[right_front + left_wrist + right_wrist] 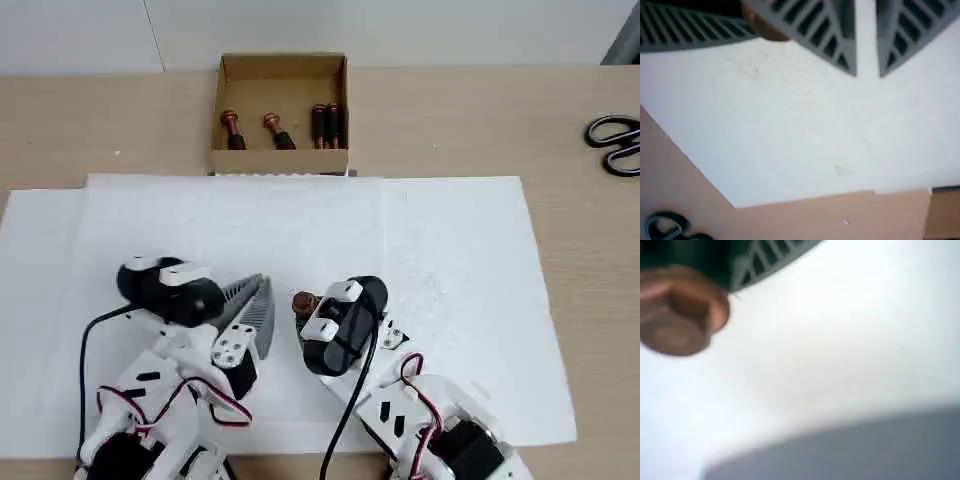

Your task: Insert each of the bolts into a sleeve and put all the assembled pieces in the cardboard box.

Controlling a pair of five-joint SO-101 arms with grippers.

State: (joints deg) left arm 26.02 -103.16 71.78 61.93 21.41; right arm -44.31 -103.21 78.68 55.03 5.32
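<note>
The cardboard box (282,72) stands at the table's far middle and holds several copper-and-black assembled pieces (277,132). Low over the white paper (440,260), my right gripper (306,308) is shut on a copper-headed bolt (303,302). That bolt's head (680,315) sits close under a grey finger (770,260); whether a sleeve is on it is hidden. Just left of the bolt, my left gripper (262,290) is open by a narrow gap with nothing between its ribbed fingers (825,35). The other arm's finger and the brown bolt (767,31) appear beside it.
Black scissors (615,145) lie on the bare wood at the far right, also seen as scissors (665,227) past the paper's edge. A corner of the box (945,215) shows beyond the paper. Both arm bases crowd the near edge.
</note>
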